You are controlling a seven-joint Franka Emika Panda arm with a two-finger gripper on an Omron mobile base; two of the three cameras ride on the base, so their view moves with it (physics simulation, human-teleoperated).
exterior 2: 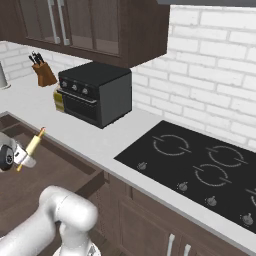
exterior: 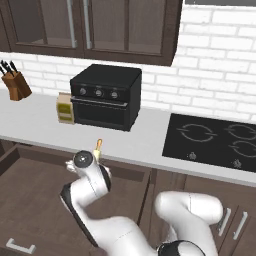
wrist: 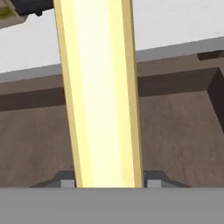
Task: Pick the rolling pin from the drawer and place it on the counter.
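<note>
The gripper (wrist: 108, 181) is clamped on the rolling pin (wrist: 99, 94), whose pale shaft runs up the middle of the hand view between the two fingertips. In the left base view the pin's (exterior: 98, 149) tip rises at centre-left, over the front edge of the grey counter (exterior: 145, 142). The open drawer (exterior: 35, 192) lies at lower left, below it

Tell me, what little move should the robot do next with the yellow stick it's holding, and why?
Probably carry it forward over the counter. The gripper is shut on the rolling pin, which is lifted above the open drawer and stands tilted near the counter's front edge. It isn't resting on the grey top yet, so it likely needs to move there before letting go.
</note>
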